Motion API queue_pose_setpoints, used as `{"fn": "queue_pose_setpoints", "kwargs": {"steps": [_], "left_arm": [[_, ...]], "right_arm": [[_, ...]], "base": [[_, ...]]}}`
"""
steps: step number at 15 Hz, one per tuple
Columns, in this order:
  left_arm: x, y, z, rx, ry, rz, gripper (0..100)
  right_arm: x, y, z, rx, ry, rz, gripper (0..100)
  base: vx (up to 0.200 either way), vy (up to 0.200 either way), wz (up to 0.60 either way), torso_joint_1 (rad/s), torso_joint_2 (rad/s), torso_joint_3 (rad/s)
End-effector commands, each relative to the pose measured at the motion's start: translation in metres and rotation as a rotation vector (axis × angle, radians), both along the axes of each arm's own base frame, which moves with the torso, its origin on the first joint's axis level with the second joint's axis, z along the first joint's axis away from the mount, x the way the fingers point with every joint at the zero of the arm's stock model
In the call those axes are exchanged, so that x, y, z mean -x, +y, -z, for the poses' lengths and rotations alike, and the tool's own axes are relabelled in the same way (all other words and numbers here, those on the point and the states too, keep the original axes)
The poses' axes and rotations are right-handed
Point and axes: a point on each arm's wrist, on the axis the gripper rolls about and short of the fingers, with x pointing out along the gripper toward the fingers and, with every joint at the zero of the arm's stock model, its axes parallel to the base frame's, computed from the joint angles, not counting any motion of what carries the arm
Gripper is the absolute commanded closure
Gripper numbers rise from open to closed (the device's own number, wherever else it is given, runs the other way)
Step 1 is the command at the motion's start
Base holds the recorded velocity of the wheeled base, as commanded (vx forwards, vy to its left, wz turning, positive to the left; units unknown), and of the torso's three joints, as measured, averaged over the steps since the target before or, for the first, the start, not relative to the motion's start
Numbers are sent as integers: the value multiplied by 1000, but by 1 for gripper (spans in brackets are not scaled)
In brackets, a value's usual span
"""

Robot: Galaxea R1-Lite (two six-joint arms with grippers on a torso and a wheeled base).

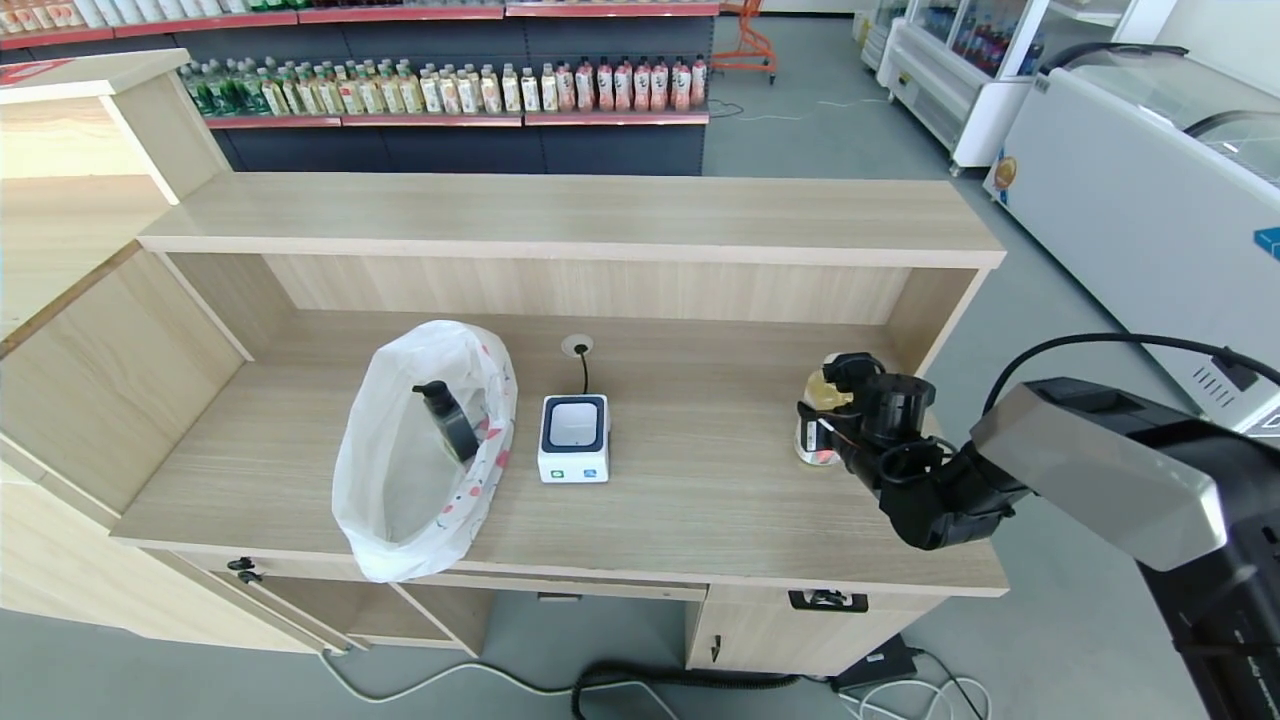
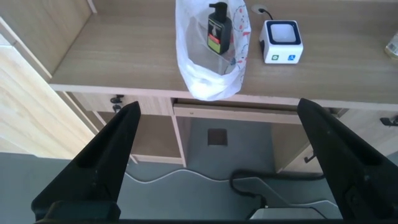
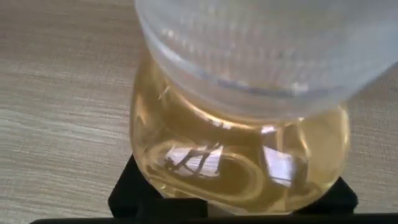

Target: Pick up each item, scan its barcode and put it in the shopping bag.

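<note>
A clear bottle of yellow liquid stands at the right end of the wooden counter. My right gripper is closing on it, a black finger on either side. In the right wrist view the bottle is very close, resting on the wood grain. A white shopping bag sits open on the left part of the counter with a black pump bottle inside. The white barcode scanner is beside the bag. My left gripper hangs open, high in front of the counter, facing the bag, pump bottle and scanner.
A raised shelf runs along the back of the counter, with side walls at both ends. The scanner's cable goes into a hole behind it. Drawers and cables lie under the counter front. Bare wood lies between scanner and bottle.
</note>
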Motion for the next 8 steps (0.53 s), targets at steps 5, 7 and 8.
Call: {"fn": "queue_pose_setpoints", "kwargs": {"steps": [5,7,8], "left_arm": [[0,0,0,0,0,0,0],[0,0,0,0,0,0,0],[0,0,0,0,0,0,0]], "right_arm": [[-11,0,2,39,-18,-8,100],[-10,-1,-1,60,-21,-10,100],[-9,-1,-10,55,-36,-11,100]], "base": [[0,0,0,0,0,0],[0,0,0,0,0,0],[0,0,0,0,0,0]]}}
